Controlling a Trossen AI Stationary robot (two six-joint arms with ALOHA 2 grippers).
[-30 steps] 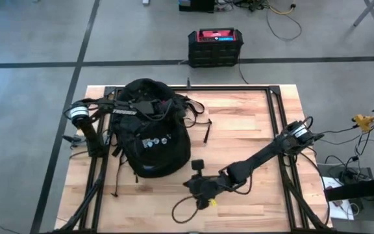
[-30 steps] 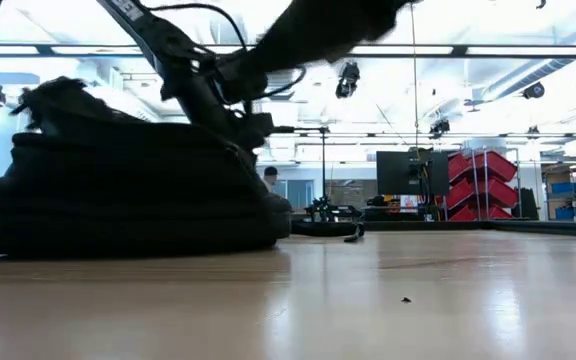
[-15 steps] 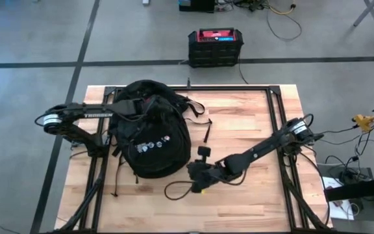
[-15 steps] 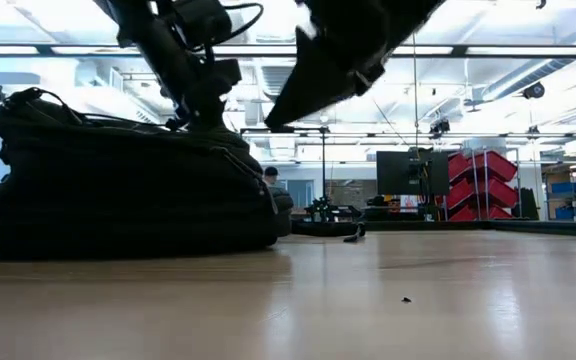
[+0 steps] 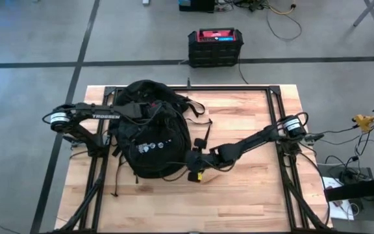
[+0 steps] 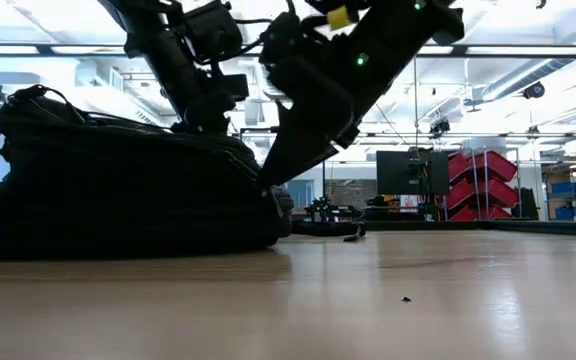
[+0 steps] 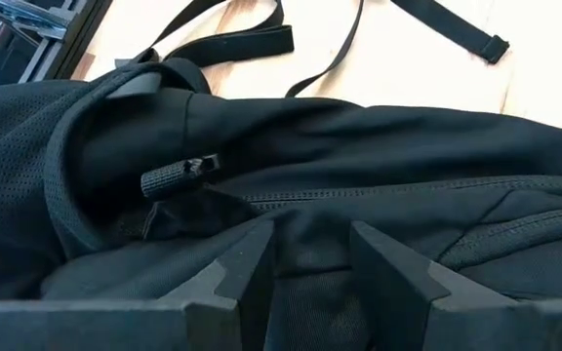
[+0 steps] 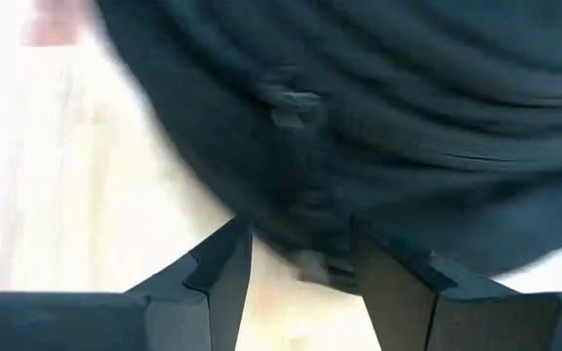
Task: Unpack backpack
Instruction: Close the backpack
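The black backpack point(image 5: 151, 140) lies flat on the left half of the wooden table, its small round patches facing up and its straps trailing on the wood; it also fills the low view's left point(image 6: 118, 200). My left gripper point(image 5: 143, 112) is open over the backpack's top end, beside a zipper pull point(image 7: 179, 175). My right gripper point(image 5: 192, 166) is open at the backpack's near right edge, tipped down toward it point(image 6: 268, 180). In the blurred right wrist view, its fingers stand either side of the backpack's edge point(image 8: 359, 97). My left gripper point(image 7: 310, 244) comes from above, slanting from the table's left, with its open fingers point(image 7: 247, 258) set on the backpack's upper fabric point(image 7: 310, 210). A bulge of cloth stands between them. The backpack stays flat on the table. My right gripper: I cannot tell whether its fingertips touch the backpack's edge.
A black crate with a red top point(image 5: 215, 47) stands on the floor beyond the far edge. Loose straps point(image 5: 206, 133) lie right of the backpack. Black frame rails point(image 5: 274, 110) run along the table's sides. Bare wood shows right of the backpack and along the near edge.
My right gripper has travelled from the table's near middle toward the far side, up to the backpack's edge, and tipped down; its cable loop came along. My left arm has shifted over the backpack's top, and the backpack's top handle now stands up.
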